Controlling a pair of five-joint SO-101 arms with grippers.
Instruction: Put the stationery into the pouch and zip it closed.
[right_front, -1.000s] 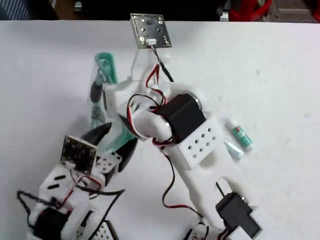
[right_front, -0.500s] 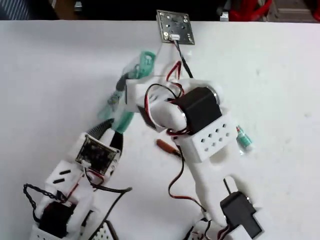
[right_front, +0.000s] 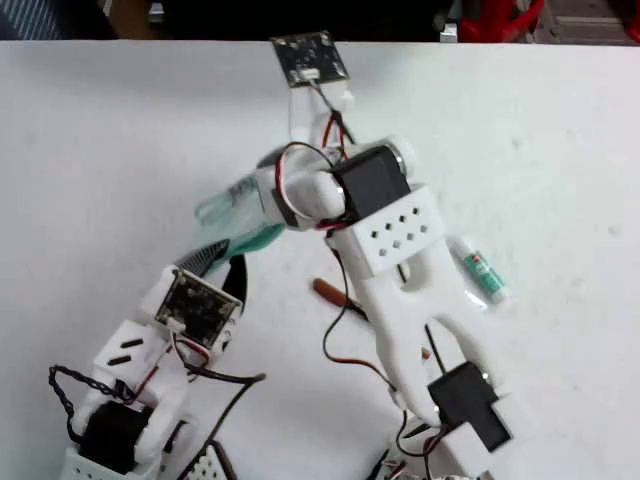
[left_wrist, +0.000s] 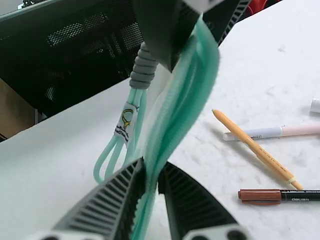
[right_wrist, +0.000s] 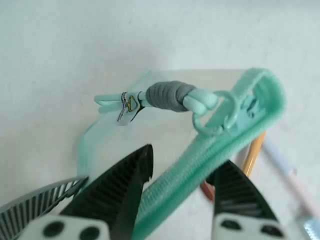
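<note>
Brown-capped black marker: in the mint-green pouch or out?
Out. Brown-capped black marker lies on the white table beside the orange pen, outside the mint-green zip pouch.

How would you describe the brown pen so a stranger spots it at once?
On the white table, beside the green pouch, lie three pens. The brown pen lies apart, with a brown cap and black barrel; the orange pen and pink pen cross.
</note>
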